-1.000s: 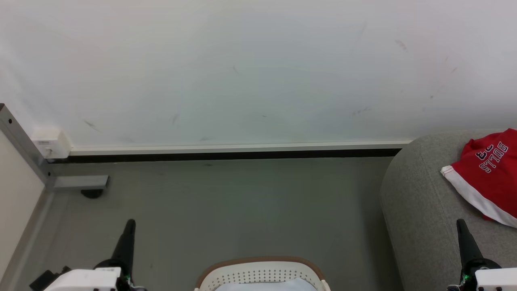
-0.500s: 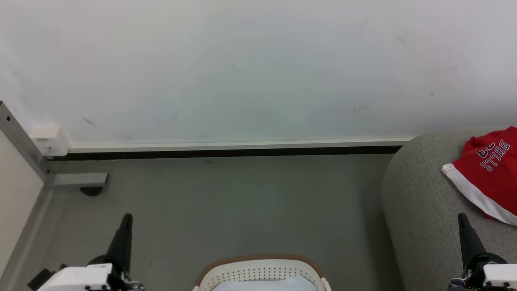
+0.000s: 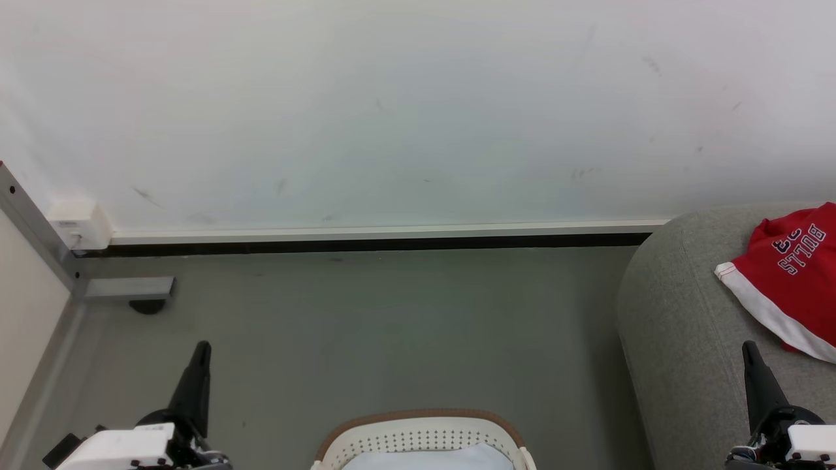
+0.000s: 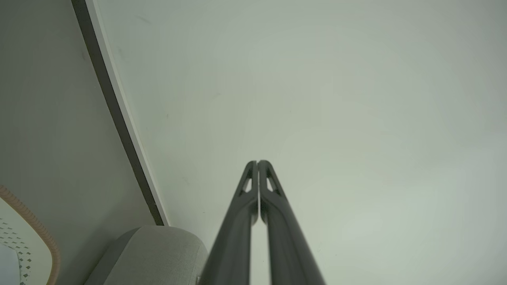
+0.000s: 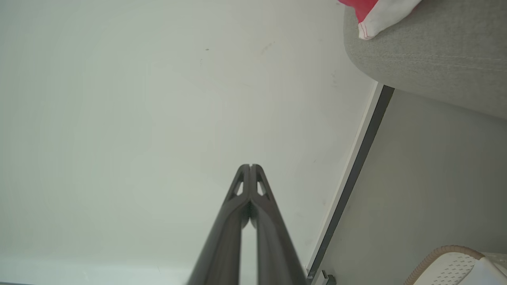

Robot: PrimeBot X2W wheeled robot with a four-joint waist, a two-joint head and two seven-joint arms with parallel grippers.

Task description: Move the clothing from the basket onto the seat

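Note:
A red garment (image 3: 793,277) with a white hem band and white lettering lies on the light grey seat (image 3: 679,326) at the right; its hem corner (image 5: 380,14) lies just inside the seat's edge (image 5: 427,59) in the right wrist view. The white perforated basket (image 3: 421,437) with a brown rim stands at the bottom middle, with a pale cloth (image 3: 428,459) inside. My left gripper (image 3: 202,346) is shut and empty, left of the basket, pointing at the wall (image 4: 257,162). My right gripper (image 3: 748,346) is shut and empty over the seat's front (image 5: 250,166).
A white wall (image 3: 418,111) with a dark skirting strip (image 3: 366,245) runs across ahead. A metal frame leg (image 3: 127,288) and a white box (image 3: 80,225) stand at the left. Grey floor (image 3: 392,333) lies between basket and wall.
The head camera has tilted slightly, so the whole scene sits a little higher. Both grippers have risen a bit higher in the picture and stay shut.

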